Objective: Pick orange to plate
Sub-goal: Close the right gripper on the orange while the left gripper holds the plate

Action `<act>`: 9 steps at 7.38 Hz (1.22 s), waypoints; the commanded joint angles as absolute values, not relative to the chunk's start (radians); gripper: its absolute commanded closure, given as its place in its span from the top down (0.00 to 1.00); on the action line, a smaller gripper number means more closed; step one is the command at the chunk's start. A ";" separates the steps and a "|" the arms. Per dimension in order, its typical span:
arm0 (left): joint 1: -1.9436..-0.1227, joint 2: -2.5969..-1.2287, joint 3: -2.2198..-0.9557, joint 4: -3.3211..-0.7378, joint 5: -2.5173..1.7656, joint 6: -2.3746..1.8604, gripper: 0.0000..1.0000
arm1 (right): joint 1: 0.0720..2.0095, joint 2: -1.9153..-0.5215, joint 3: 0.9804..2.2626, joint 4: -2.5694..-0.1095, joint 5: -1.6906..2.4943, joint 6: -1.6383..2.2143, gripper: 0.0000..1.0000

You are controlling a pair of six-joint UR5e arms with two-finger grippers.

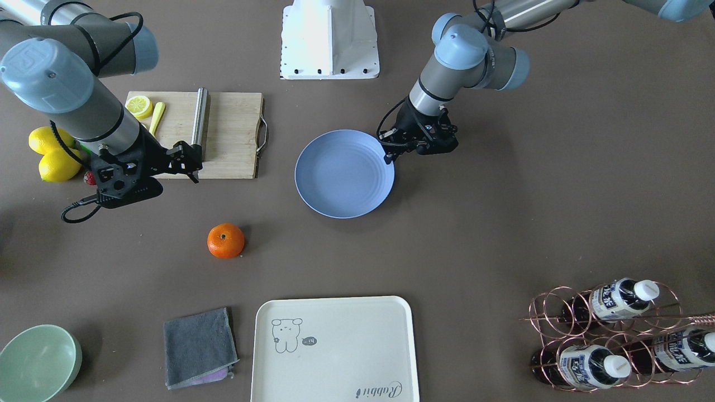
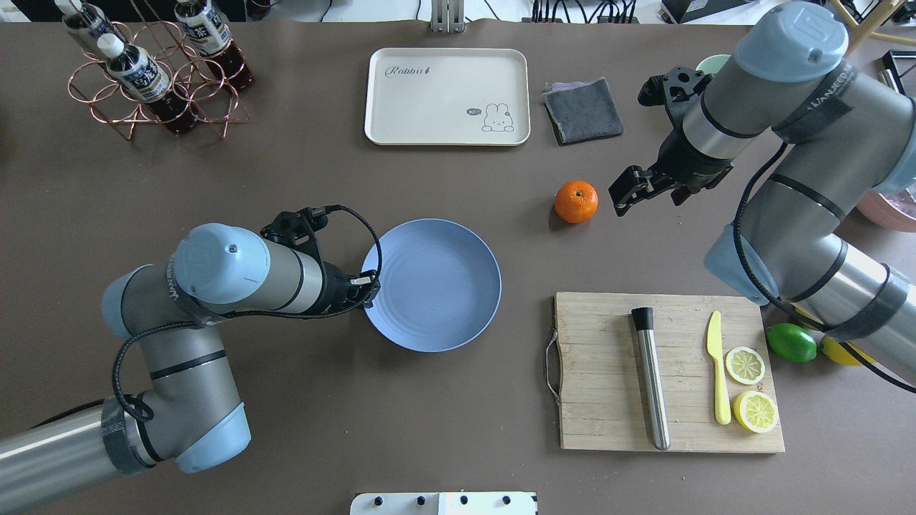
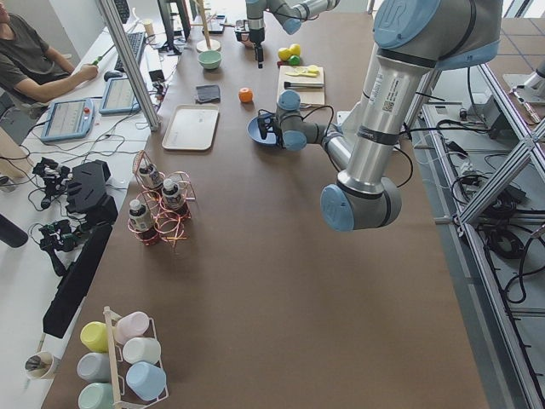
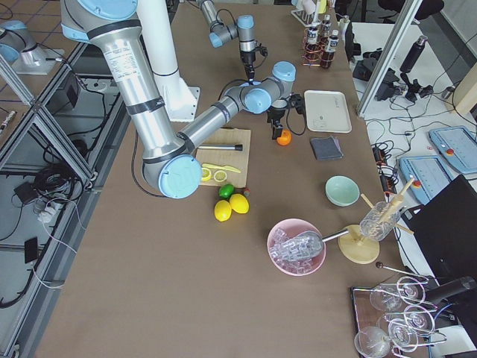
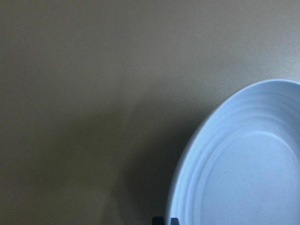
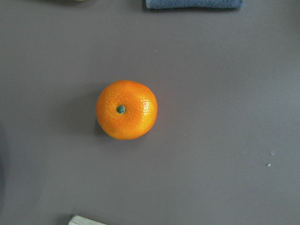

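Note:
The orange point(image 2: 576, 201) point(image 1: 225, 240) point(image 6: 126, 109) lies alone on the brown table, stem dimple up. The pale blue plate point(image 2: 431, 284) point(image 1: 344, 173) point(image 5: 243, 159) sits empty near the table's middle, apart from the orange. My right gripper point(image 2: 625, 193) point(image 1: 189, 160) hovers just beside the orange on the side away from the plate, open and holding nothing. My left gripper point(image 2: 370, 285) point(image 1: 387, 158) is low at the plate's rim, on the side away from the orange. Its tips are together and it is shut on the rim.
A wooden cutting board point(image 2: 608, 372) with a steel rod, a yellow knife and lemon slices lies near the right arm. A lime point(image 2: 791, 342) and lemons point(image 1: 53, 153) lie beside it. Cream tray point(image 2: 447, 96), grey cloth point(image 2: 582, 109), green bowl point(image 1: 36, 363), bottle rack point(image 2: 154, 71) line the far edge.

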State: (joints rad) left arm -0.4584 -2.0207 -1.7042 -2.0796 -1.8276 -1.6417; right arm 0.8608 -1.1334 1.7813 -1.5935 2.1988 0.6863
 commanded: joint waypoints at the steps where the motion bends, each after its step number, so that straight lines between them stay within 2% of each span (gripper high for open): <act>1: -0.420 -2.062 -1.692 -2.042 -1.804 -1.655 0.00 | 0.839 -1.074 1.724 -1.588 2.186 0.729 1.00; 4: -0.423 -2.051 -1.695 -2.042 -1.813 -1.644 0.00 | 0.810 -1.057 1.588 -1.364 2.162 0.865 1.00; 5: -0.425 -2.051 -1.695 -2.042 -1.812 -1.644 0.43 | 0.801 -1.042 1.554 -1.362 2.122 0.865 1.00; 6: -0.425 -2.049 -1.698 -2.042 -1.809 -1.644 0.97 | 0.796 -1.040 1.539 -1.362 2.097 0.864 1.00; 8: -0.425 -2.049 -1.700 -2.043 -1.807 -1.644 0.97 | 0.770 -0.935 1.404 -1.362 2.054 0.861 1.00; 9: -0.426 -2.051 -1.700 -2.043 -1.807 -1.644 0.97 | 0.764 -0.930 1.384 -1.352 2.022 0.851 1.00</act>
State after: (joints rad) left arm -0.4253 -2.0498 -1.6991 -2.0431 -1.8074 -1.6444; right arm 0.7745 -0.9591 1.4352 -1.3603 2.0586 0.8597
